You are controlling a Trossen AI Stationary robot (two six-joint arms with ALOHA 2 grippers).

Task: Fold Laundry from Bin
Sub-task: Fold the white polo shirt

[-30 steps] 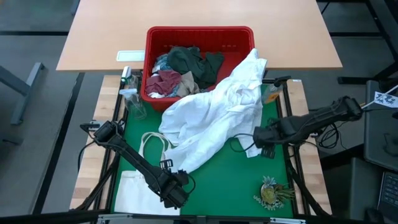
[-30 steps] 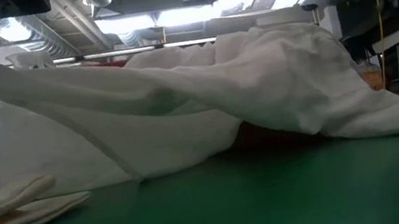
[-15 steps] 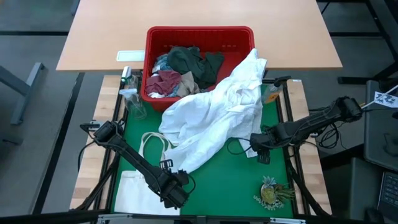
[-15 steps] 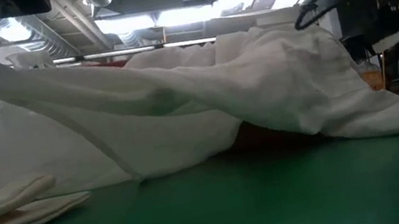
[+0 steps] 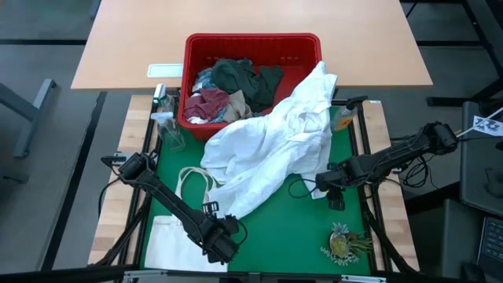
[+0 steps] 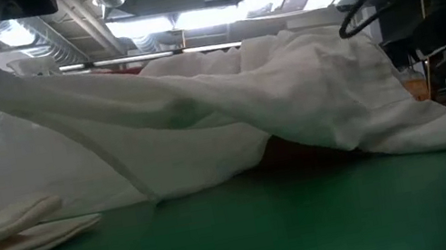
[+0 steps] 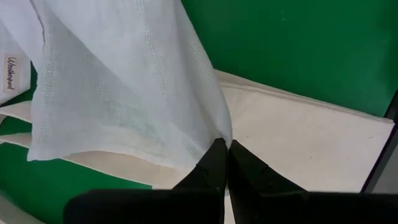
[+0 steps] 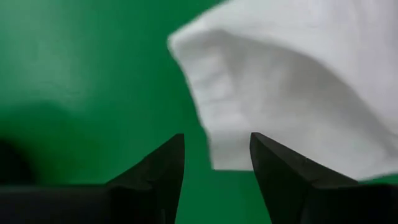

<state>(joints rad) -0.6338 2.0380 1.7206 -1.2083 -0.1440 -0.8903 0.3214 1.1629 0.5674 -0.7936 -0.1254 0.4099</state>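
One green mat | white garment | left hand closed | right hand open | ceiling lights

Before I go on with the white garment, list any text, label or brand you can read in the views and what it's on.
Cursive brand print on a small cloth tag at the edge of the white garment, left wrist view: too blurred to read for sure.
White label on the wooden table beside the red bin, high view: too small to read.
White tag at the far right edge, high view: dark marks, unreadable.
Nothing else legible.
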